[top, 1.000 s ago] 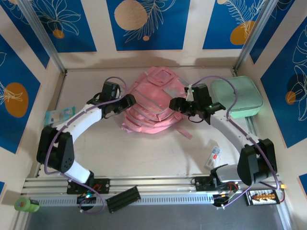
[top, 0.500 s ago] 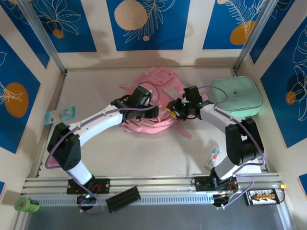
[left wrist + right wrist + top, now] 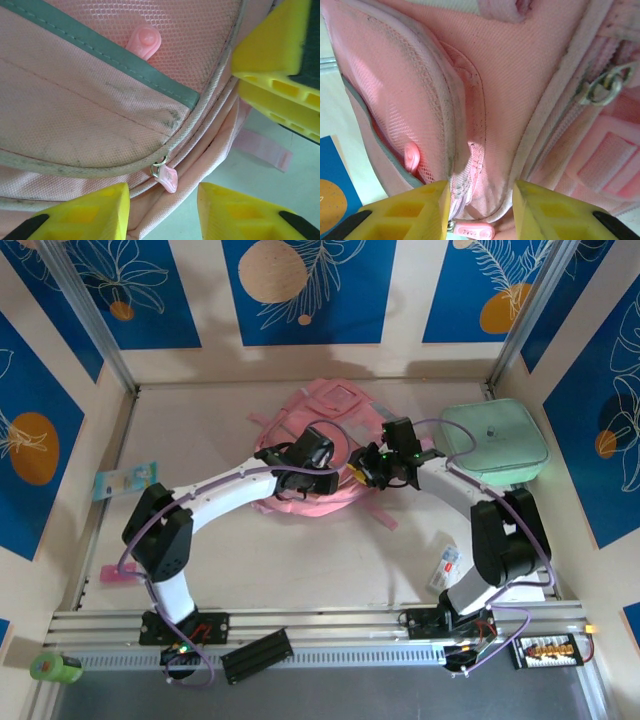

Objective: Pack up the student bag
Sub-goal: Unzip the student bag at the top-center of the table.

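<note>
The large pink fabric backpack (image 3: pixel 325 410) lies flat on the pale table (image 3: pixel 300 550) towards the far wall, roughly midway across, with a mint-green rounded rectangular case (image 3: pixel 495 440) just beside it on the right. Both arms reach in over the near right edge of the backpack, their heads close together. In the left wrist view the left gripper (image 3: pixel 162 205) hangs over the curved piped seam of a front pocket; its yellow foam jaws stand partly apart with a clear gap, and a small pink zip pull (image 3: pixel 169 179) on a metal loop sits just ahead of that gap, touched by neither pad. Above it run a grey trim band (image 3: pixel 125 65) and a round pink plastic tab (image 3: pixel 145 40) on mesh, and a pink webbing strap (image 3: pixel 262 150) lies on the table beyond the seam. The yellow fingers (image 3: pixel 275 55) of the other arm show at the upper right, near the same seam. In the right wrist view the right gripper (image 3: pixel 477 200) has its jaws partly apart over the backpack's fabric and zip tape, not yet closed on anything, with a flat pink pull tab (image 3: pixel 472 232) just under them and a metal zip ring (image 3: pixel 602 87) off to the right
</note>
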Available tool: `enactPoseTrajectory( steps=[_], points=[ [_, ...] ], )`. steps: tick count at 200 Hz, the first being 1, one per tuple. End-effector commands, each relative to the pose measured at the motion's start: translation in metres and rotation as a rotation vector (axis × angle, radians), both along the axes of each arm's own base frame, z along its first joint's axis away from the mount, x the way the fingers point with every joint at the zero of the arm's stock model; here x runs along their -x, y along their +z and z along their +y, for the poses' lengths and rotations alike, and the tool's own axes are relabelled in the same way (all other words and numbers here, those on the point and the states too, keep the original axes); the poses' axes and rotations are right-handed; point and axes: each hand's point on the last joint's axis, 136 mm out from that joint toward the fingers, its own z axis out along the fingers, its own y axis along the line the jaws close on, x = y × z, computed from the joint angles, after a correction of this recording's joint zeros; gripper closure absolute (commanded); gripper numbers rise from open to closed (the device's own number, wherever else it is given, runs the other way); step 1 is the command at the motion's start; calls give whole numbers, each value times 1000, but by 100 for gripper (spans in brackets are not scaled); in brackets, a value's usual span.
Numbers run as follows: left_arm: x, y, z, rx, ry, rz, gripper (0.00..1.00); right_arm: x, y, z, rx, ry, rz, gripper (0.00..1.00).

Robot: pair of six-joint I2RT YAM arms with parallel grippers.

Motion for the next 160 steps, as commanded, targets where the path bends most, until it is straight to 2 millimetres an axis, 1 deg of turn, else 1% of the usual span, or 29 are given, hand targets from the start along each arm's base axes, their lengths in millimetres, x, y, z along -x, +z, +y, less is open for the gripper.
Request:
enactPoseTrajectory(
  steps=[1, 13, 30, 64, 96, 115, 141, 160],
  points=[
    [-2, 7, -2, -17, -12, -36, 60, -3, 19, -4, -14, -41, -68, 62],
    [-3, 8, -1, -18, -3, -43, 60, -3, 24, 0, -34, -23, -78, 62],
    [-4, 7, -1, -20, -4, -49, 61, -4, 24, 7, -53, 5, -71, 61],
    [-2, 3, -4, -6, -10, -32, 61, -7, 11, 15, -51, 21, -27, 62],
    [-2, -4, -8, -4, -21, -15, 61, -15, 7, 21, -44, 50, -30, 61],
    [-3, -5, -11, 7, -23, -15, 61, -21, 12, 24, -43, 72, -53, 66],
    [-7, -6, -12, 7, -11, -31, 63, -26, 18, 26, -46, 80, -83, 78],
    [-12, -5, -11, -1, 2, -49, 66, -27, 24, 29, -58, 89, -104, 86]
  ],
)
